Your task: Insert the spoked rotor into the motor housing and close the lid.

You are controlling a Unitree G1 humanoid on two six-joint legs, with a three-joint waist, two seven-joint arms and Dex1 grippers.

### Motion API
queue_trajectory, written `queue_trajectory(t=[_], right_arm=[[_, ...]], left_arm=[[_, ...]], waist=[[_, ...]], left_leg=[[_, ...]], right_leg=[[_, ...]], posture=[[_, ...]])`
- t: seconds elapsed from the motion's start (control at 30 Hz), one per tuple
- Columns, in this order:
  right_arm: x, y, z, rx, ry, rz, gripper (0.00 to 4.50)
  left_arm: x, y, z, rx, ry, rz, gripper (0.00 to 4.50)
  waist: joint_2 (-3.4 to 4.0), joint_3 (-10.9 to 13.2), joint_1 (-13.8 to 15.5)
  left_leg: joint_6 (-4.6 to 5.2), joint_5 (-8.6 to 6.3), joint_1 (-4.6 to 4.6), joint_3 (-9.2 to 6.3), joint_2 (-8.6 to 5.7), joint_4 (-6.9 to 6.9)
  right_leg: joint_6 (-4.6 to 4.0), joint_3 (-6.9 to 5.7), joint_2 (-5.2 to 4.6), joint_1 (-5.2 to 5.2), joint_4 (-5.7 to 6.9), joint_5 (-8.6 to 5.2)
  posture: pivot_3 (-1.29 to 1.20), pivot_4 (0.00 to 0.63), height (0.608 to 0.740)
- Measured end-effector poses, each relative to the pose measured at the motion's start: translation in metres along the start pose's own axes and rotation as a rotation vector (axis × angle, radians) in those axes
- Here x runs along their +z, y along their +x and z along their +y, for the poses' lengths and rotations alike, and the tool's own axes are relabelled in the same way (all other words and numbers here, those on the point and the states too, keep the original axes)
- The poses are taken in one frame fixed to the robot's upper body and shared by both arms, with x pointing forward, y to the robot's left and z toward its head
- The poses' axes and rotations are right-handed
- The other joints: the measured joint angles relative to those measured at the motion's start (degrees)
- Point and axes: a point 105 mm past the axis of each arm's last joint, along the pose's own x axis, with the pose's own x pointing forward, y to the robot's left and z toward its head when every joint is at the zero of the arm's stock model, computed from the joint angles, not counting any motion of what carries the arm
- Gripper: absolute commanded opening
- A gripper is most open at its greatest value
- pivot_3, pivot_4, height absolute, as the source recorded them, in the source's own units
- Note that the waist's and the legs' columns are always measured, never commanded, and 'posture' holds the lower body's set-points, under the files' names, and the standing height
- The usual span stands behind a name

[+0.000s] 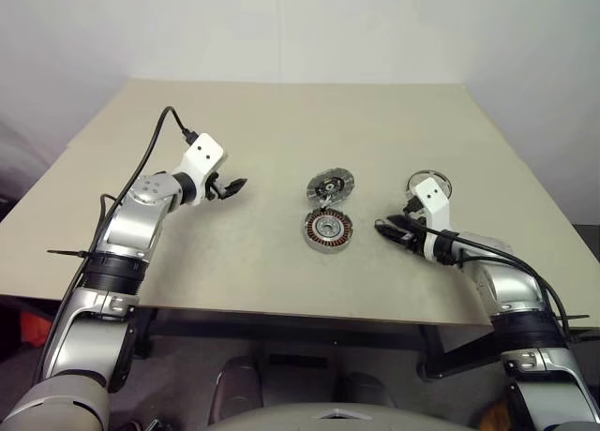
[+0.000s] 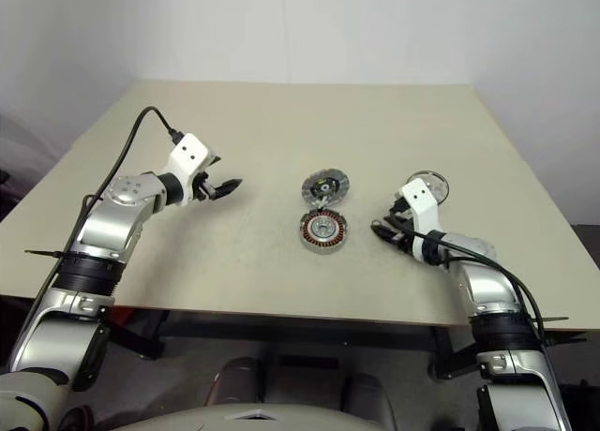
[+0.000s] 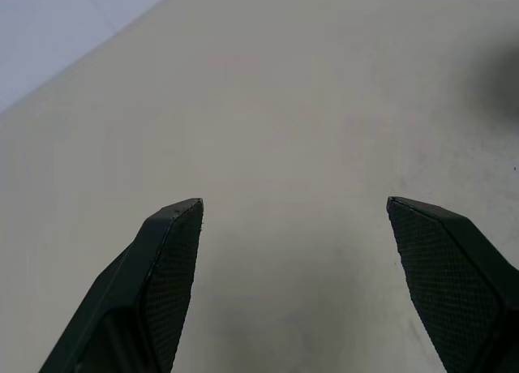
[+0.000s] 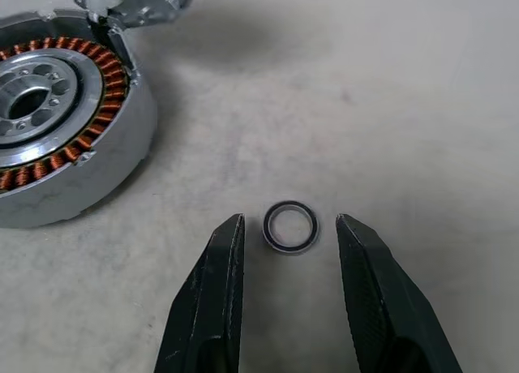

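Note:
The motor housing (image 1: 327, 229) is a short silver ring with copper windings around a pale hub, lying at the table's middle. Its lid (image 1: 330, 185) stands open on the far side, joined at the rim. A round silvery rotor (image 1: 431, 180) lies to the right, partly hidden behind my right wrist. My right gripper (image 1: 382, 229) is low over the table just right of the housing (image 4: 57, 122). It is open, and a small dark-rimmed ring (image 4: 289, 226) lies flat between its fingertips. My left gripper (image 1: 234, 185) hovers open and empty, well left of the housing.
The beige table (image 1: 281, 122) has a near edge close under both arms. Cables run along each forearm. A pale wall stands behind the table's far edge.

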Motion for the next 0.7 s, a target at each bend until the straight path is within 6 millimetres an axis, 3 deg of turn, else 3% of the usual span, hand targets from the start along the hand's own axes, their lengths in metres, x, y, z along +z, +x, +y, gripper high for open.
queue_trajectory(t=[0.47,0.57,0.63,0.7], right_arm=[[-0.0008,0.0062,-0.002,-0.002,-0.032,-0.001,1.99],[-0.0014,0.006,-0.0023,-0.005,-0.036,0.0,1.41],[-0.0015,0.0059,-0.0028,-0.009,-0.035,0.0,0.76],[-0.0015,0.0059,-0.0027,-0.009,-0.035,-0.001,0.61]], left_arm=[[0.0006,-0.0027,0.0025,0.007,0.011,0.002,3.82],[0.0006,-0.0029,0.0029,0.009,0.012,0.003,3.82],[0.0006,-0.0029,0.0031,0.01,0.012,0.003,3.82],[0.0006,-0.003,0.0031,0.01,0.012,0.003,3.82]], waist=[[0.0,0.0,-0.02],[-0.01,-0.01,-0.02],[-0.02,-0.01,-0.02],[-0.02,-0.01,-0.03]], left_leg=[[-0.01,0.01,0.06,0.0,0.02,-0.01],[-0.01,0.0,0.09,0.0,0.02,-0.01],[-0.01,0.0,0.1,0.0,0.03,-0.02],[-0.01,0.0,0.1,0.0,0.03,-0.02]], right_leg=[[0.0,0.0,0.01,0.03,0.02,0.0],[0.0,0.0,0.01,0.07,0.01,0.0],[0.0,0.0,0.02,0.07,0.01,0.0],[0.0,-0.01,0.02,0.07,0.01,0.0]], posture=[[0.0,0.0,0.74],[0.0,0.0,0.74],[0.0,0.0,0.74],[0.0,0.0,0.74]])
